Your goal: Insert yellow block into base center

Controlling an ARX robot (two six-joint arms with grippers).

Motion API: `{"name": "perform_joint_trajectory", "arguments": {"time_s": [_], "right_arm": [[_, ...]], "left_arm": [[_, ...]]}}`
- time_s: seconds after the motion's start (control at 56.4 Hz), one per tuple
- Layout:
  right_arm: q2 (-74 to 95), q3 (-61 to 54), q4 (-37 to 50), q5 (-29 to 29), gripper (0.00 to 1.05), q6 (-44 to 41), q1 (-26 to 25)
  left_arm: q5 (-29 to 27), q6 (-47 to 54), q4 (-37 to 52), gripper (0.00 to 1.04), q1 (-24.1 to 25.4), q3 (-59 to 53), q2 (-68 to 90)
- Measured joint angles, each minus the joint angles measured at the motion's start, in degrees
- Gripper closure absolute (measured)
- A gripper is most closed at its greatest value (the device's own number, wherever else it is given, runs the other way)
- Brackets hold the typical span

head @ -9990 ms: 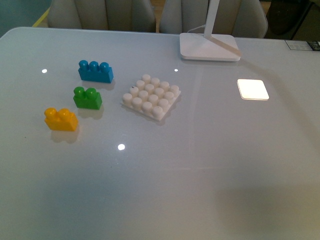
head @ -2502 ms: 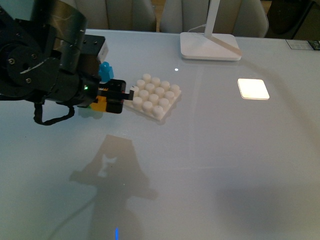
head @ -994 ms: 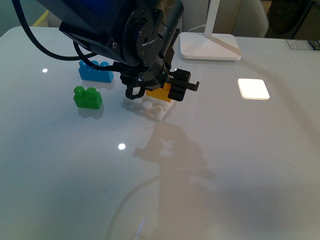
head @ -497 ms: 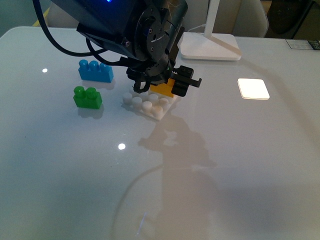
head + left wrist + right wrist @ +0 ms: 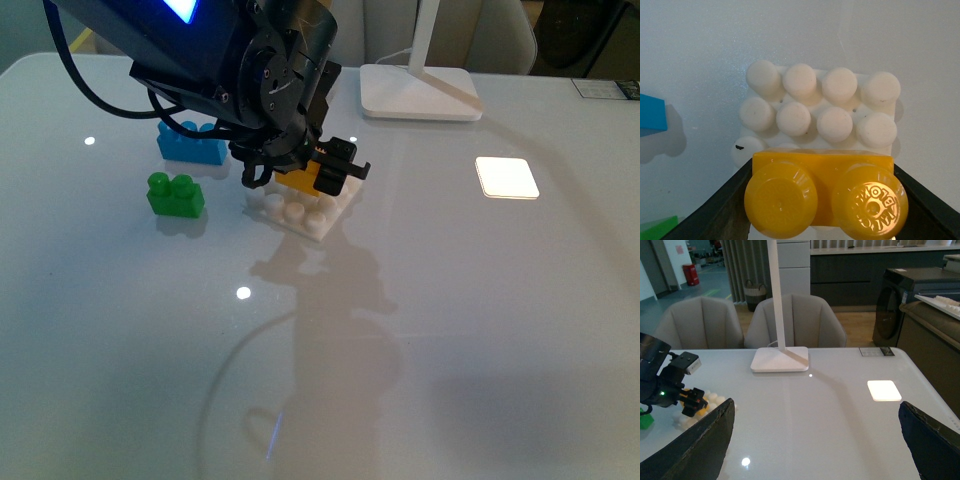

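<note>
Left gripper (image 5: 298, 178) clamped on yellow block (image 5: 822, 186) over the base (image 5: 303, 213).
Jaws a bit over half open, one black finger (image 5: 715, 215) against each end of the block, studs up. Block covers part of the base's stud grid; whether it touches the studs or sits just above, cannot tell. In front view the arm hides the base's far rows. Right gripper (image 5: 815, 440) is spread wide, empty, well apart from the base. Blue brick (image 5: 651, 114) is cut off at the wrist-view edge.

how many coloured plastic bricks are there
3: yellow plastic brick held by the left gripper at the white studded base; green brick and blue brick on the table.
</note>
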Motion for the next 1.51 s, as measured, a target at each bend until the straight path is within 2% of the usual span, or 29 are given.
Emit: {"name": "perform_joint_trajectory", "arguments": {"time_s": [1.508], "right_arm": [[0.0,0.0,0.0,0.0,0.09,0.0,0.0]], "left_arm": [[1.5,3.7,3.4,0.42,1.3,0.4,3.3]]}}
